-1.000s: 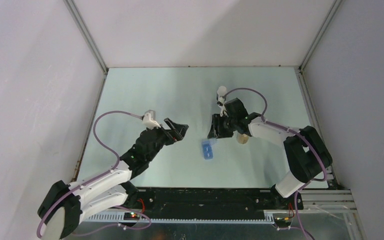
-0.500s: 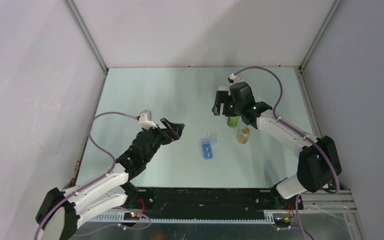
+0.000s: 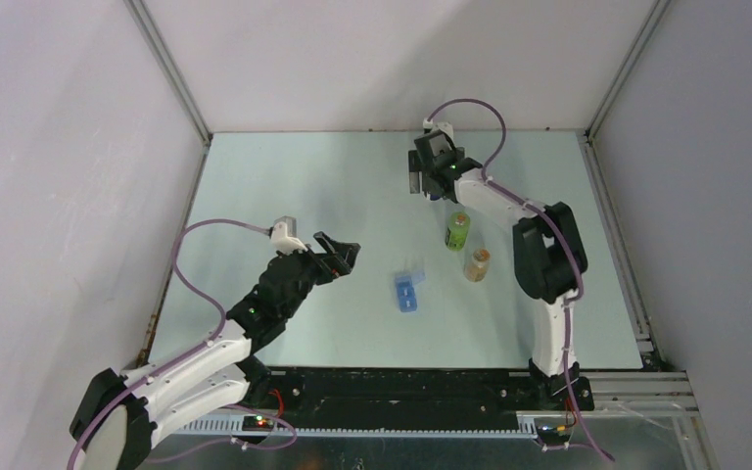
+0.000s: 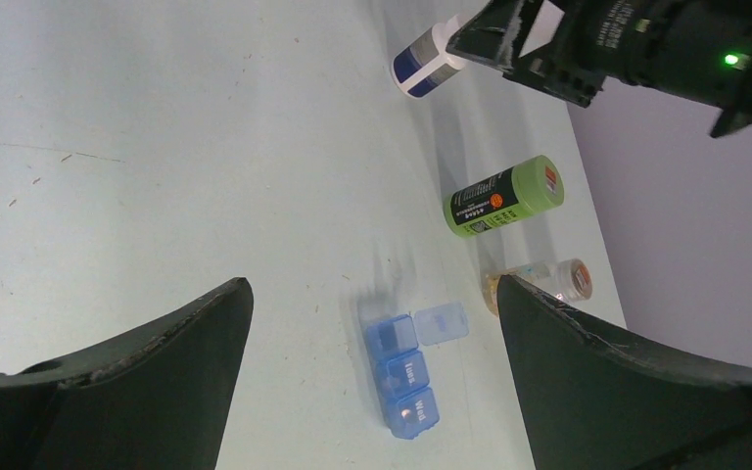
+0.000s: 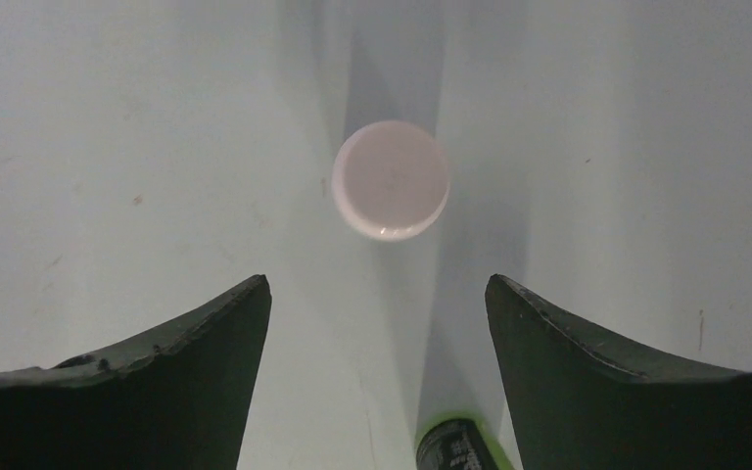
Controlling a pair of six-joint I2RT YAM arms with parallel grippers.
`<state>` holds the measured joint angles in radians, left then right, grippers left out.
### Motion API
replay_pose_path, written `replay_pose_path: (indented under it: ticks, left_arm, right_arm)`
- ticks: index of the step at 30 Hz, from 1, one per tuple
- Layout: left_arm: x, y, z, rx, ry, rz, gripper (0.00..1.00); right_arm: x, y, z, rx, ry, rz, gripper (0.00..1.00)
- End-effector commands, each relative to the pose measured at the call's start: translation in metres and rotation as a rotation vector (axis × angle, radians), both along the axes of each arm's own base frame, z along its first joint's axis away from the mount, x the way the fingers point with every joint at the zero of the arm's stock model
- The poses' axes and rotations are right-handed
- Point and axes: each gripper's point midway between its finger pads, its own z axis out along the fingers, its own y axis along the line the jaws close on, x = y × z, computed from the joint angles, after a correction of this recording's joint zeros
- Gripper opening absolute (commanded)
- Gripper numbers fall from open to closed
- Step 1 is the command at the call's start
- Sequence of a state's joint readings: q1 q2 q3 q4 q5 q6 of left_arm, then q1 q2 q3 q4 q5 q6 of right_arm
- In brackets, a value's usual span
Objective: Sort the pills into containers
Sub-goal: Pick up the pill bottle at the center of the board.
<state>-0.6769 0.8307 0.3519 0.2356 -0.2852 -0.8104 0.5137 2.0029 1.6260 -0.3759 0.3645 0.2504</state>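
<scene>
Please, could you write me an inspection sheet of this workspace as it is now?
Surface: pale green table, faint scuffs, no spills seen.
Job's things: blue pill box, one lid open; green bottle, clear bottle, white bottle, all upright and apart.
Clutter: nothing seen.
Grippers: left gripper open, empty; right gripper open, empty, over the white bottle.
Cables: purple cables looped on both arms, off the things.
Surroundings: white walls, metal frame.
</scene>
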Motion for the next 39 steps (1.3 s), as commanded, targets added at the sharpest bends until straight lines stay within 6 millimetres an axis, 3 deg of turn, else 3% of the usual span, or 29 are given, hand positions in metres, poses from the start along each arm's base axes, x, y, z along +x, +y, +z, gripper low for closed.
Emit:
replay_pose_path:
  ticks: [1, 9, 20, 26, 29, 33, 39]
  left_arm:
    - [0.008, 0.004, 0.025, -0.017, -0.061, 0.027, 1.00]
    - [0.008, 0.006, 0.025, -0.015, -0.060, 0.030, 1.00]
    - [0.005, 0.008, 0.029, -0.030, -0.086, 0.027, 1.00]
    - [0.004, 0.009, 0.026, -0.024, -0.079, 0.026, 0.99]
    - [0.004, 0.008, 0.025, -0.020, -0.075, 0.022, 0.99]
    - [0.003, 0.009, 0.024, -0.017, -0.071, 0.023, 0.99]
    - [0.004, 0.008, 0.024, -0.020, -0.073, 0.022, 0.99]
  right_arm:
    - [0.025, -0.014, 0.014, -0.060, -0.034, -0.098, 0.82]
    - [0.044, -0.009, 0.005, -0.028, -0.004, -0.116, 0.73]
    - [0.046, -0.004, -0.013, 0.036, 0.040, -0.105, 0.59]
    - [0.048, -0.002, -0.014, 0.049, 0.027, -0.093, 0.46]
    - [0.050, -0.002, -0.011, 0.056, 0.013, -0.089, 0.49]
    - [0.052, -0.003, -0.011, 0.052, 0.010, -0.094, 0.60]
    - [0.055, -0.003, -0.009, 0.067, 0.002, -0.094, 0.49]
